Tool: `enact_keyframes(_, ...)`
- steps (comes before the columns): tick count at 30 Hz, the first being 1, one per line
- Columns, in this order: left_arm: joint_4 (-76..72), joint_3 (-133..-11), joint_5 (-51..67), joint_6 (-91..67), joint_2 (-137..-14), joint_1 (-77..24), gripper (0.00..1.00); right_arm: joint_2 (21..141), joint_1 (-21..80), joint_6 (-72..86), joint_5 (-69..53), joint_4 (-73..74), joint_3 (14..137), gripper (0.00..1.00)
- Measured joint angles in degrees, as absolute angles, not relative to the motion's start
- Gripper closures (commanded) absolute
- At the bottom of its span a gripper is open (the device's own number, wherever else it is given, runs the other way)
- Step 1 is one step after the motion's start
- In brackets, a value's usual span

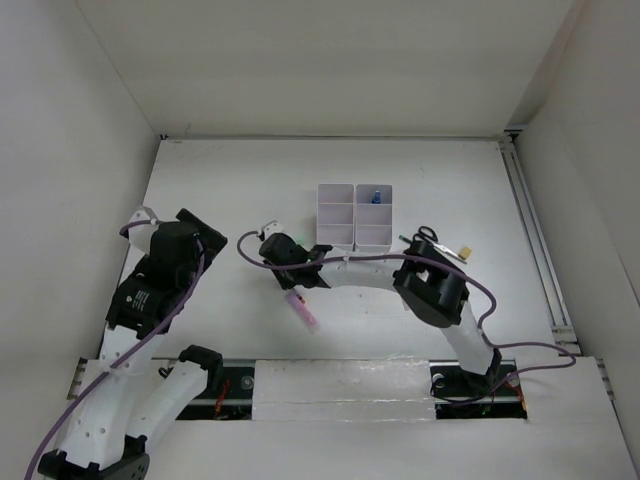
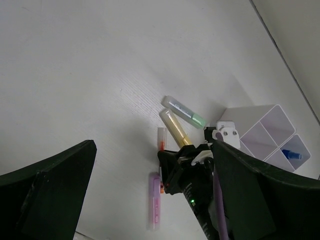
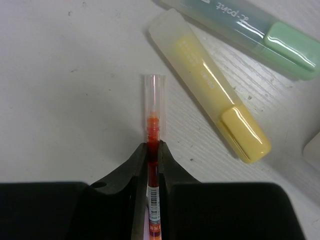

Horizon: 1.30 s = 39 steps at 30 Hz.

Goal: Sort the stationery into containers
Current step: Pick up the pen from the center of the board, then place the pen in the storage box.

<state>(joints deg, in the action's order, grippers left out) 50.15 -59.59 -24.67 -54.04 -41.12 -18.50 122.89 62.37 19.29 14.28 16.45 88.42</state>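
Red ink shows through the thin red pen [image 3: 152, 125], which the right gripper [image 3: 153, 148] has clamped between its black fingertips, the clear cap end sticking out past them low over the white table [image 1: 230, 190]. Just beside the pen lies the yellow highlighter [image 3: 210, 92], and beyond that, near it and roughly parallel, the green highlighter [image 3: 250, 30]; both lie flat on the table, apart from the pen. The pink highlighter [image 1: 303, 309] lies by itself on the near side of the right gripper. The white organiser tray [image 1: 353, 212] stands further back, with the blue piece [image 1: 375, 197] in the far compartment of its right column. Right of the tray, behind the right arm's elbow, are the black-handled scissors [image 1: 428, 236] and a small beige thing [image 1: 465, 251] that is probably the eraser block. The left gripper [image 2: 154, 150] hangs over the left part of the table with its fingers spread wide, holding nothing.
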Motion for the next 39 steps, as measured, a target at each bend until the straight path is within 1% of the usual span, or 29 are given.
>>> enact_keyframes(2,49.52,-58.7,-24.21,-53.82,-41.12,-18.5,0.0,123.39,62.74,18.79,14.57,16.97,89.41,0.97)
enact_keyframes(3,49.34,-58.22,-23.99,-53.67,-41.12,-18.5,0.0,123.48,62.94,18.5,14.59,17.34,89.78,1.0)
enact_keyframes(10,47.75,-56.05,-22.41,-51.86,-41.12,-18.5,0.0,122.08,63.83,16.71,14.87,19.16,90.72,1.0)
enact_keyframes(17,45.69,-55.83,-21.98,-51.03,-41.06,-18.46,0.0,114.91,63.09,14.39,18.26,18.74,91.37,1.0)
enact_keyframes(22,44.47,-54.85,-20.93,-49.95,-39.22,-18.46,0.0,109.3,58.15,12.8,16.25,13.61,89.45,1.0)
enact_keyframes(25,43.38,-53.82,-19.66,-48.93,-36.42,-18.46,0.0,103.98,52.64,10.07,11.73,7.07,84.18,1.0)
enact_keyframes(28,42.61,-53.6,-18.83,-48.29,-34.24,-18.46,0.0,100.14,46.52,7.2,3.9,2.52,81.12,1.0)
enact_keyframes(33,41.45,-53.45,-17.89,-47.53,-33.3,-18.46,0.0,99.35,37.69,2.66,-11.35,-2.42,81.21,1.0)
enact_keyframes(39,41.21,-52.97,-16.62,-46.54,-33.3,-18.46,0.0,100.03,34.33,-4.38,-23.83,-1.83,83.74,1.0)
